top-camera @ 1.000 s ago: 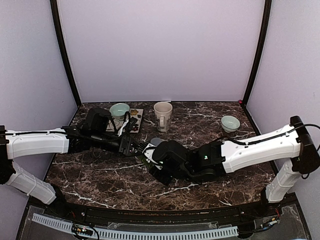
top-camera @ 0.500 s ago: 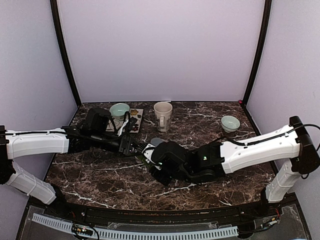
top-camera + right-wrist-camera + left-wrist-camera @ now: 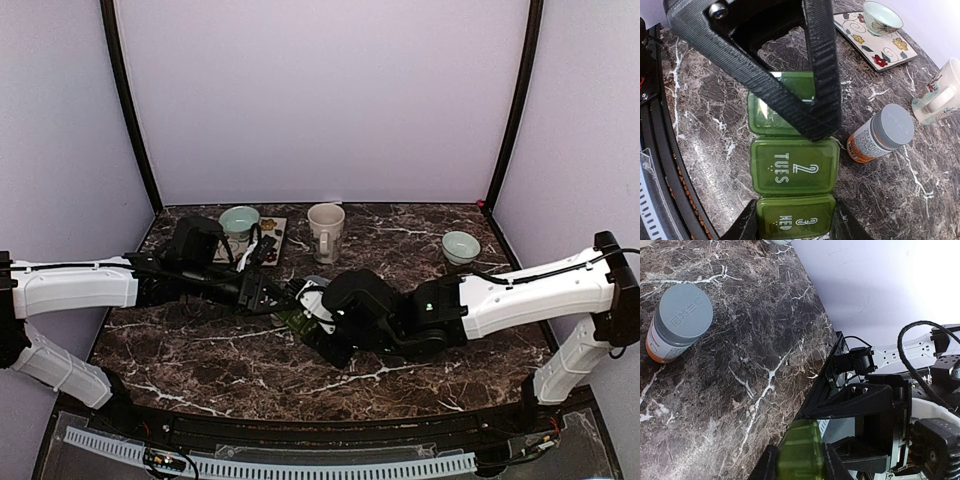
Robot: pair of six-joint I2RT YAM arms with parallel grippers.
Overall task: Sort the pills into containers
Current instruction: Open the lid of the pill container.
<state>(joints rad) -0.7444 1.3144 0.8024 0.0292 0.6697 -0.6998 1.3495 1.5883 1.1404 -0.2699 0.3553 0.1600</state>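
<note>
The container is a dark green pill box (image 3: 795, 169) (image 3: 297, 320) with shut lids marked TUES 2 and WED 3, held well above the marble between both arms. My right gripper (image 3: 795, 222) is shut on its WED end, a finger pressed to each side. My left gripper (image 3: 797, 460) is shut on the opposite end of the pill box (image 3: 799, 452), and its black frame (image 3: 785, 65) covers the first compartment. An orange pill bottle (image 3: 880, 134) with a grey cap stands just beside the box (image 3: 679, 321). No loose pills show.
A cream mug (image 3: 325, 230) stands at the back centre. A pale green bowl (image 3: 239, 222) sits on a floral plate (image 3: 277, 232) at the back left. Another small bowl (image 3: 460, 246) is at the back right. The table's near edge runs well in front of the box.
My right arm has shifted slightly right and its jaws have narrowed onto the pill box. The left arm has stayed put with its grip unchanged.
</note>
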